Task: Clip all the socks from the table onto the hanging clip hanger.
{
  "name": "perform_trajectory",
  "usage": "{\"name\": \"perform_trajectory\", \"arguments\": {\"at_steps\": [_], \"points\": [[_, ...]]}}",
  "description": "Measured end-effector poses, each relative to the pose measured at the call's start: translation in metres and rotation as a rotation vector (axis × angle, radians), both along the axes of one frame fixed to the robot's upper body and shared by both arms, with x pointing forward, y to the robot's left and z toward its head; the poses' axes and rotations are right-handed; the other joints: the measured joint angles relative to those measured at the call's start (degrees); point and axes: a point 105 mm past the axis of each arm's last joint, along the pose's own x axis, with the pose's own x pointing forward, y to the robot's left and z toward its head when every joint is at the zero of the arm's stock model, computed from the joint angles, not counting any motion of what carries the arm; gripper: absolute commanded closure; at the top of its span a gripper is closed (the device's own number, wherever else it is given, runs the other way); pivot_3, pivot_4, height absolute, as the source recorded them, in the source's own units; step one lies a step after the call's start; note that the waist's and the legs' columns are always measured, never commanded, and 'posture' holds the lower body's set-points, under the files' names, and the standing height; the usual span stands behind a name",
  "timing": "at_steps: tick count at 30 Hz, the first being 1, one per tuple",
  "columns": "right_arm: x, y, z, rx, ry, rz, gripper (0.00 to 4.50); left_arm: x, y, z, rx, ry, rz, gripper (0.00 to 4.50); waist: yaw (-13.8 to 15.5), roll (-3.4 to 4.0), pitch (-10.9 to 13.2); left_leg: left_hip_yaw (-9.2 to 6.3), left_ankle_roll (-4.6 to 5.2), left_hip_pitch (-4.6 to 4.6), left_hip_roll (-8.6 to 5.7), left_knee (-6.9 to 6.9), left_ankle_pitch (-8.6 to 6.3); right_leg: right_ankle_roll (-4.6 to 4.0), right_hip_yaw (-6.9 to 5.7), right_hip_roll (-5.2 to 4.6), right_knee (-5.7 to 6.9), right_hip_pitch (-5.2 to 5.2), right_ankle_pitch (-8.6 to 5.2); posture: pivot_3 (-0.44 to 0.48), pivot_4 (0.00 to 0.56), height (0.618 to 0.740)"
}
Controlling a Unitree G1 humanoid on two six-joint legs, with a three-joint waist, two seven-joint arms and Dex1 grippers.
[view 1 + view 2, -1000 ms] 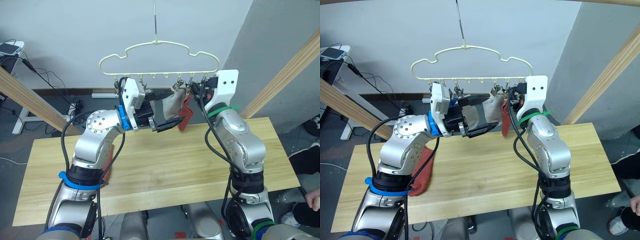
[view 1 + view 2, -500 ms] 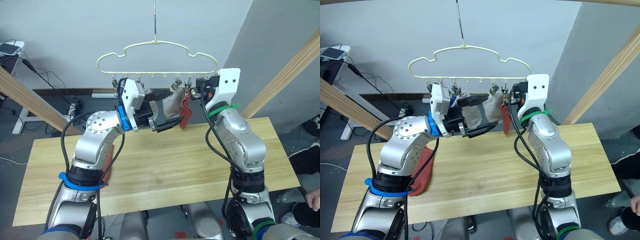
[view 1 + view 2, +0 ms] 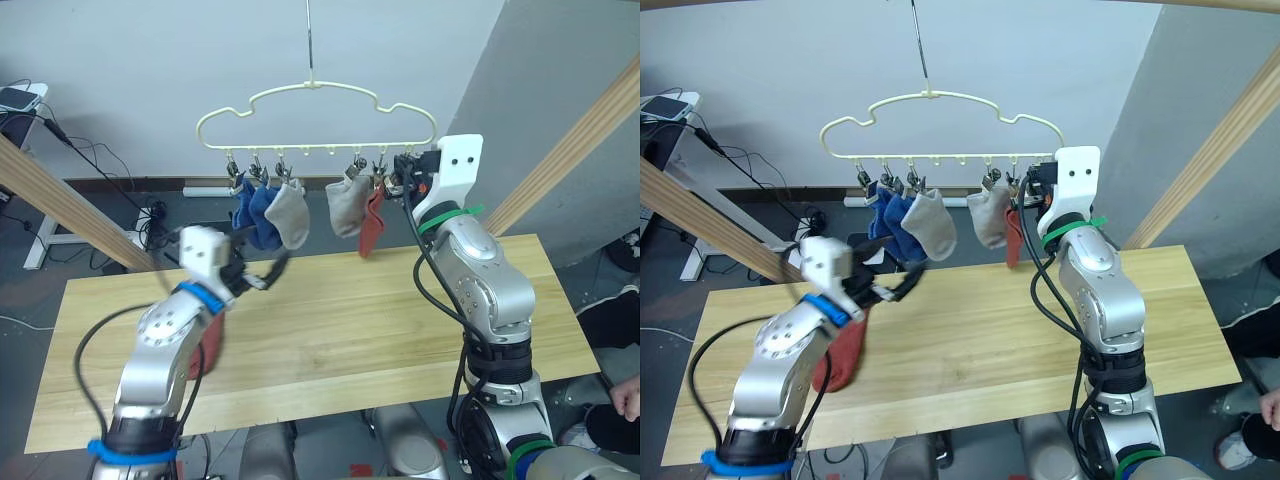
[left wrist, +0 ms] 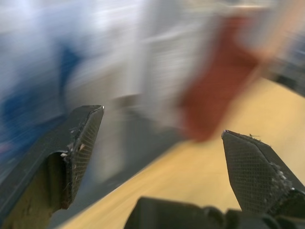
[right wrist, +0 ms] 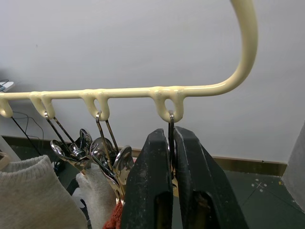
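Observation:
The pale-yellow clip hanger (image 3: 315, 100) hangs above the table (image 3: 350, 330). Five socks hang from its clips: two blue (image 3: 250, 210), one grey (image 3: 290, 215), a second grey (image 3: 348, 205) and a rust-red (image 3: 372, 222). Another rust-red sock (image 3: 840, 350) lies on the table's left part, half hidden by my left arm. My left gripper (image 3: 268, 272) is open and empty, low over the table below the blue socks; its fingers (image 4: 81, 143) stand wide apart. My right gripper (image 5: 171, 143) is shut on the end clip (image 3: 400, 180) at the hanger's right.
Slanted wooden poles of the frame cross at the left (image 3: 60, 200) and right (image 3: 580, 140). A person's hand (image 3: 625, 400) shows at the lower right past the table's edge. Cables and a small desk stand behind on the left.
My left gripper has let go of the grey sock, which now hangs from its clip, and the left arm has swung down and left toward the table. The right gripper stays on its clip.

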Motion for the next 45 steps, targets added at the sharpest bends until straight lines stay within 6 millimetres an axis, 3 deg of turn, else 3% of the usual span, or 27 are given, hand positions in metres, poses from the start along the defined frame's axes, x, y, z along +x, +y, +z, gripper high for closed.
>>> {"name": "perform_trajectory", "arguments": {"at_steps": [3, 7, 15, 21, 25, 37, 41, 45], "points": [[0.000, 0.000, 0.000, -0.001, 0.001, 0.002, 4.49, -0.005, 0.038, -0.018, -0.081, 0.084, 0.204, 0.00, 0.2, 0.00, 0.0, -0.01, 0.00, -0.01, -0.02, 0.03, 0.00, 0.01, -0.01, 0.01, -0.01, 0.01, 0.00, -0.251, 0.307, 0.732], [0.000, 0.001, -0.001, -0.003, 0.006, 0.009, 4.49, -0.007, 0.060, -0.046, -0.148, 0.198, 0.300, 0.00, 0.2, -0.01, 0.0, 0.01, 0.00, -0.01, -0.02, 0.05, 0.00, 0.01, -0.01, 0.01, -0.02, 0.01, 0.00, -0.248, 0.312, 0.732], [0.000, 0.004, -0.004, -0.012, 0.028, 0.029, 4.49, 0.003, 0.062, -0.083, -0.214, 0.364, 0.310, 0.00, 0.2, -0.01, 0.0, 0.00, 0.00, -0.01, 0.00, 0.01, 0.00, 0.01, -0.01, 0.03, -0.04, 0.00, 0.00, -0.258, 0.327, 0.732], [-0.001, 0.004, -0.005, -0.018, 0.038, 0.032, 4.49, 0.008, 0.062, -0.088, -0.171, 0.393, 0.312, 0.00, 0.2, -0.01, 0.0, 0.01, 0.00, 0.08, 0.00, 0.01, 0.00, 0.01, 0.01, 0.02, -0.01, 0.05, 0.00, -0.266, 0.329, 0.732], [-0.001, 0.004, -0.005, -0.020, 0.039, 0.033, 4.50, 0.007, 0.064, -0.089, -0.141, 0.400, 0.312, 0.87, 0.2, 0.00, 0.0, 0.03, -0.01, 0.10, 0.01, 0.01, 0.00, 0.01, 0.02, 0.02, -0.01, 0.05, 0.00, -0.268, 0.329, 0.732], [-0.002, 0.004, -0.005, -0.021, 0.044, 0.031, 4.50, 0.006, 0.059, -0.090, -0.099, 0.424, 0.206, 4.34, 0.1, 0.00, 0.0, 0.06, -0.01, 0.10, 0.00, 0.00, 0.00, 0.02, 0.03, 0.00, -0.03, 0.05, -0.01, -0.277, 0.327, 0.732], [-0.002, 0.003, -0.004, -0.020, 0.041, 0.028, 4.50, 0.009, 0.041, -0.089, -0.085, 0.425, 0.074, 4.49, 0.3, 0.01, 0.0, 0.06, -0.01, 0.09, -0.03, -0.02, 0.00, 0.02, 0.02, -0.04, -0.06, 0.05, -0.01, -0.282, 0.327, 0.732], [-0.002, 0.002, -0.004, -0.018, 0.040, 0.024, 4.50, 0.020, -0.021, -0.077, -0.059, 0.394, -0.242, 4.49, 0.4, 0.00, 0.0, 0.07, -0.01, 0.00, -0.04, -0.02, 0.00, 0.02, 0.02, -0.05, -0.12, 0.00, -0.01, -0.287, 0.325, 0.732]]}}
